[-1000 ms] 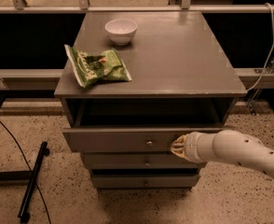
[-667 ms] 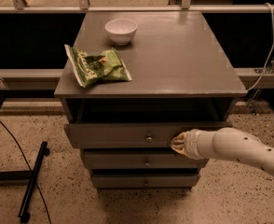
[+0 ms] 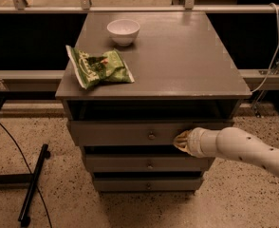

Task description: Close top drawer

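The top drawer (image 3: 120, 133) is the widest grey front of a grey cabinet, with a small round knob (image 3: 151, 136). It stands out only slightly from the cabinet frame, with a dark gap above it. My gripper (image 3: 180, 140) is at the end of a white arm coming from the right. It presses against the right part of the drawer front, right of the knob.
Two narrower drawer fronts (image 3: 149, 164) sit below. On the cabinet top (image 3: 187, 56) lie a green snack bag (image 3: 99, 69) and a white bowl (image 3: 123, 31). A black stand and cable (image 3: 32, 184) lie on the speckled floor at left. A white cable (image 3: 274, 42) hangs at right.
The gripper has moved left and inward against the drawer front, and the drawer has slid further into the cabinet.
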Tool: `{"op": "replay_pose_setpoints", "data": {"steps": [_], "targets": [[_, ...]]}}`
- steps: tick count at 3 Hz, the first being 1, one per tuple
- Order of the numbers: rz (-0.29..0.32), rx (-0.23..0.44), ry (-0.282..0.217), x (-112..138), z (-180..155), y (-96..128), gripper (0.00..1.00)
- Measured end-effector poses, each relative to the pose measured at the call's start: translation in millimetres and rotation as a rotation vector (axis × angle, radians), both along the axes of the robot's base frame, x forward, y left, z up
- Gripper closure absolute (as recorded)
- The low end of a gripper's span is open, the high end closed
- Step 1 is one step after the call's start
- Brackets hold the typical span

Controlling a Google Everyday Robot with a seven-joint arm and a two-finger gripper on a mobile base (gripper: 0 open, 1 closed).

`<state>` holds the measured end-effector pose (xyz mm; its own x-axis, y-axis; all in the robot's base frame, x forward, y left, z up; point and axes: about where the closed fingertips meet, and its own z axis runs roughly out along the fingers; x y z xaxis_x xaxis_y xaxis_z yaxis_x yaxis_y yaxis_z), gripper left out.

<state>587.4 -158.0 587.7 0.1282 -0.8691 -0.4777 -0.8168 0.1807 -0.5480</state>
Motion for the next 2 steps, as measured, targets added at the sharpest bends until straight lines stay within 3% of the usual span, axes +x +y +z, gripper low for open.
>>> {"op": "replay_pose_setpoints", "data": {"steps": [2], "targets": [[-0.001, 0.013, -0.014, 7.4, 1.7, 1.0, 1.00]]}}
